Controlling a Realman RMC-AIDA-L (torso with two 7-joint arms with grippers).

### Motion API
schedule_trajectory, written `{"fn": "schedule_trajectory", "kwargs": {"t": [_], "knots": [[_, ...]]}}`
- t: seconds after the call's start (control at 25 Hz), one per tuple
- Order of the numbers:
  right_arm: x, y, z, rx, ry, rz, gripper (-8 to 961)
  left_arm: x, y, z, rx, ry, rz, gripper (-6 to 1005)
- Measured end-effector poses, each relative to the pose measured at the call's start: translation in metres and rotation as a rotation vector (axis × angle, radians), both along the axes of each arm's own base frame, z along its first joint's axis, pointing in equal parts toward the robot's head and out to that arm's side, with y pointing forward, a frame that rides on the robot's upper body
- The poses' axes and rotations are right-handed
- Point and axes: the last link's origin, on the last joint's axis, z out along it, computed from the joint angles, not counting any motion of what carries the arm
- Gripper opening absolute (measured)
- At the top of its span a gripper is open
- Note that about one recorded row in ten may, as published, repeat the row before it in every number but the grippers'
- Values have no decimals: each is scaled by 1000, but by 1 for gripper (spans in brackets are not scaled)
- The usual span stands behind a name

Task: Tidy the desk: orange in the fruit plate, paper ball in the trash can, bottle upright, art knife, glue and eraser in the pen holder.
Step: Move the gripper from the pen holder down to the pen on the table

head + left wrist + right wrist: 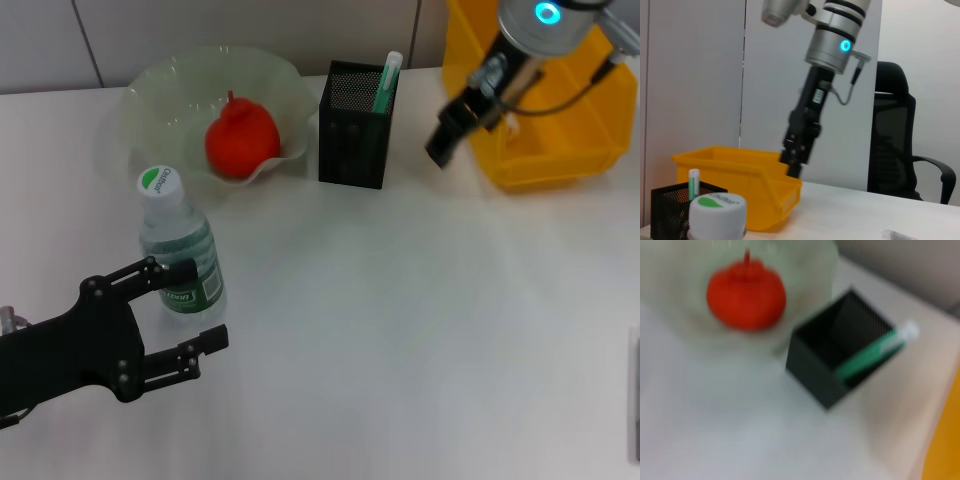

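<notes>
On the white desk (400, 330), near the front left, the bottle (180, 250) stands upright with its green-topped white cap up. Left gripper (205, 305) hovers beside it, jaws spread wide, the upper finger touching or just in front of the bottle's label and the lower finger lying clear of it toward the robot; nothing is clamped. Behind the bottle, the fruit plate (150, 95) holds the orange (241, 140), which rests in its middle. Just right of the plate stands the pen holder (352, 150), with a green stick with a white end (386, 82) leaning in its right rear corner; whether that is the glue or the art knife cannot be told. Right gripper (440, 152) hangs above the desk between the pen holder and the trash can (560, 150), at the can's open front; finger spacing cannot be told from any view. Right wrist view looks down on the orange (746, 295) and the pen holder (840, 365), blurred. Left wrist view shows the bottle cap (717, 212) close up and the right arm over the trash can (735, 175).
</notes>
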Motion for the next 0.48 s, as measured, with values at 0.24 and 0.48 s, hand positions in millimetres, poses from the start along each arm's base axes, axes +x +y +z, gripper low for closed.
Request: {"fn": "schedule_trajectory", "kwargs": {"t": [0.24,0.48], "knots": [[24,-21,4,-64,-42,-146,704,4,4,2,0,1,-23,785],[67,-48,6,-157,-110,-335,703,7,8,3,-1,8,-39,785]]}}
